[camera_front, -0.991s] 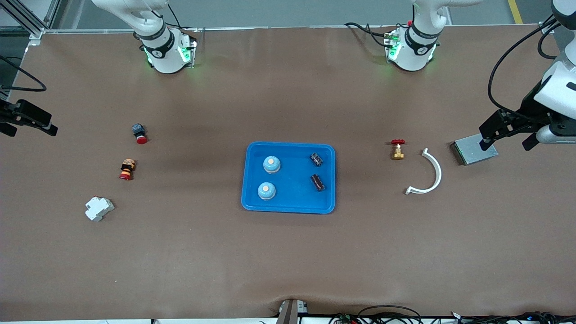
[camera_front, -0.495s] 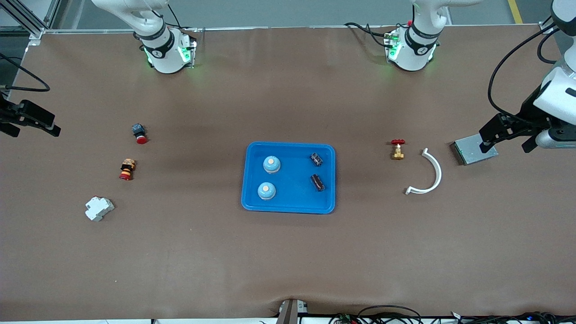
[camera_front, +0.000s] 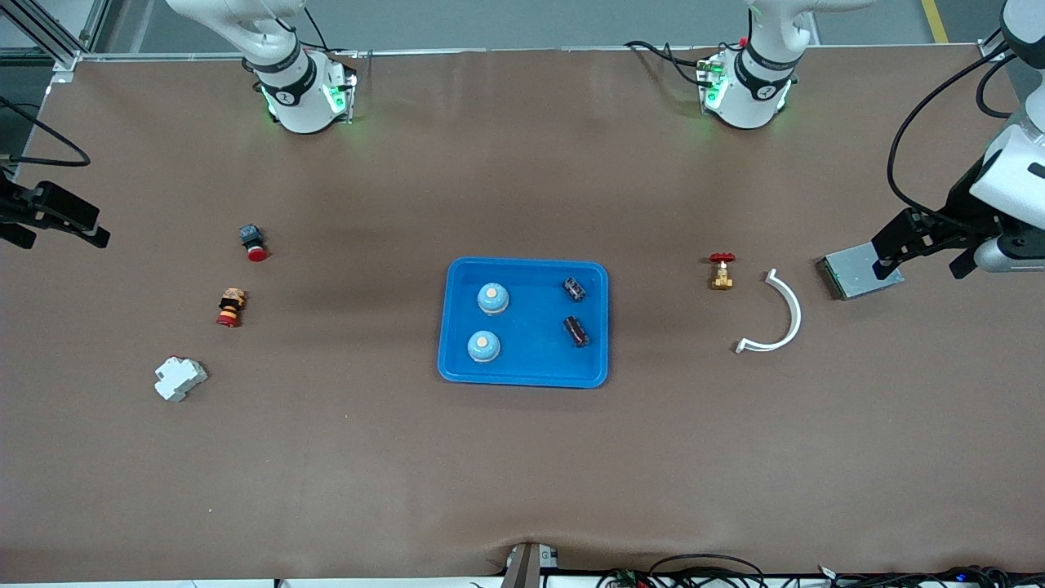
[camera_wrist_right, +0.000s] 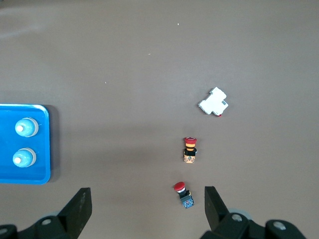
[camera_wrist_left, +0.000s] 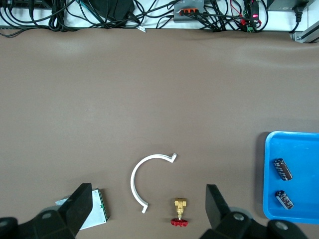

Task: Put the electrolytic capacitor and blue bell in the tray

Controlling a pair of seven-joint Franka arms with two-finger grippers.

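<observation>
two capacitors [camera_front: 575, 309] flat, axes angled

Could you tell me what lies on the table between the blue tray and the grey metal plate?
In the front view, a red-handled brass valve and a white curved strip lie between the tray and the plate.

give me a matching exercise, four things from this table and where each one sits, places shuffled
Things:
1. blue bells
2. white arc
3. white block
4. grey plate

Places:
A. toward the right arm's end of the table
B. under the left gripper
C. in the tray
D. beside the red-handled valve

Pairs: 1-C, 2-D, 3-A, 4-B
</observation>
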